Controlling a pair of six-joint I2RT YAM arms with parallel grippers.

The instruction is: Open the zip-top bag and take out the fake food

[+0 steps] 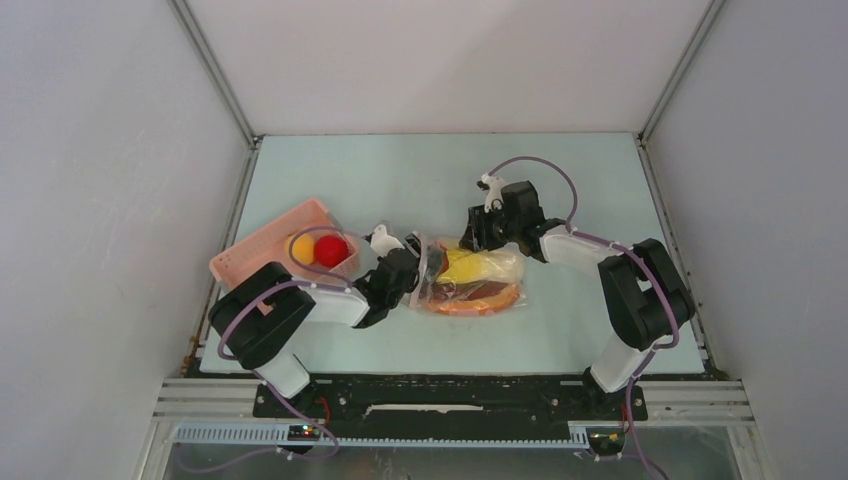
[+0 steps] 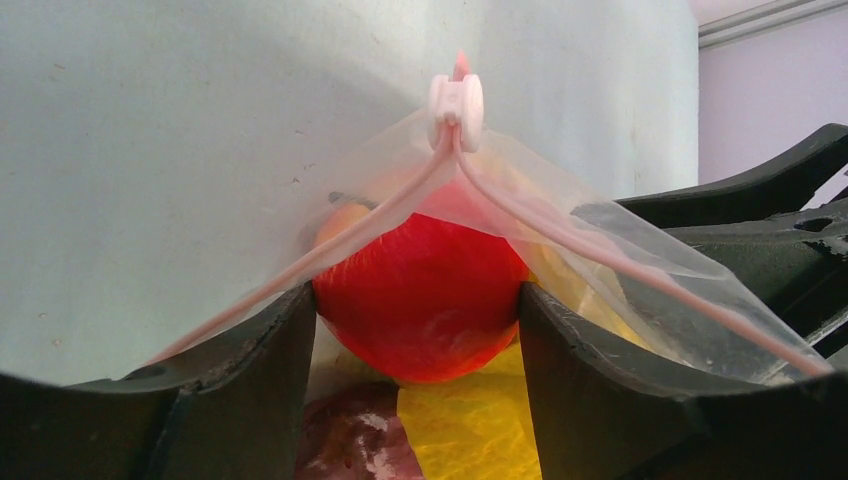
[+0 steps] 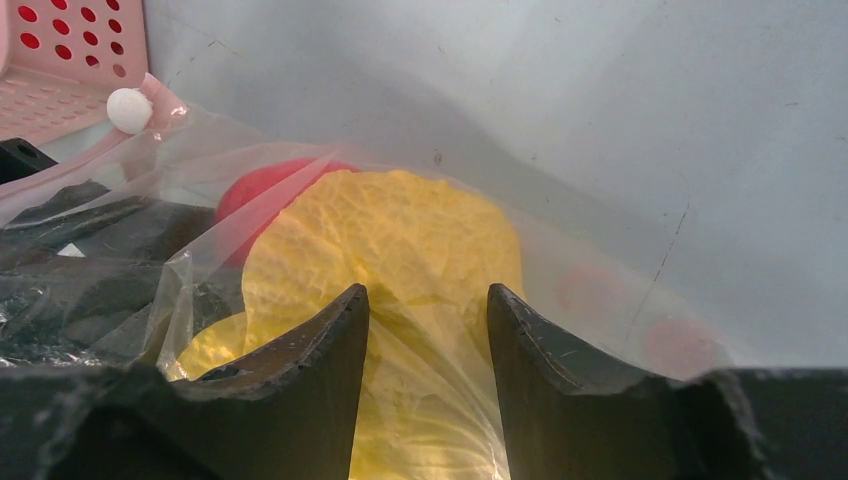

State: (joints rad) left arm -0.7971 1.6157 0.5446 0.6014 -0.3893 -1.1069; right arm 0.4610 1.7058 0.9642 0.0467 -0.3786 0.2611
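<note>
The clear zip-top bag (image 1: 480, 280) lies mid-table, its pinkish zip strip spread apart below the white slider (image 2: 456, 100). My left gripper (image 1: 418, 268) reaches into the bag's mouth. In the left wrist view the left gripper (image 2: 415, 300) is shut on a red round fruit (image 2: 420, 250), with both fingers touching it. A larger yellow piece (image 2: 470, 430) and a dark reddish piece (image 2: 350, 440) lie below. My right gripper (image 1: 468, 238) is at the bag's far side. In its wrist view the right gripper (image 3: 425, 300) pinches the bag's plastic over the yellow piece (image 3: 400, 225).
A pink perforated basket (image 1: 262, 255) stands left of the bag, holding an orange-yellow round fruit (image 1: 302, 247) and a red round fruit (image 1: 332, 250). The basket's corner (image 3: 70, 60) shows in the right wrist view. White walls enclose the table on three sides.
</note>
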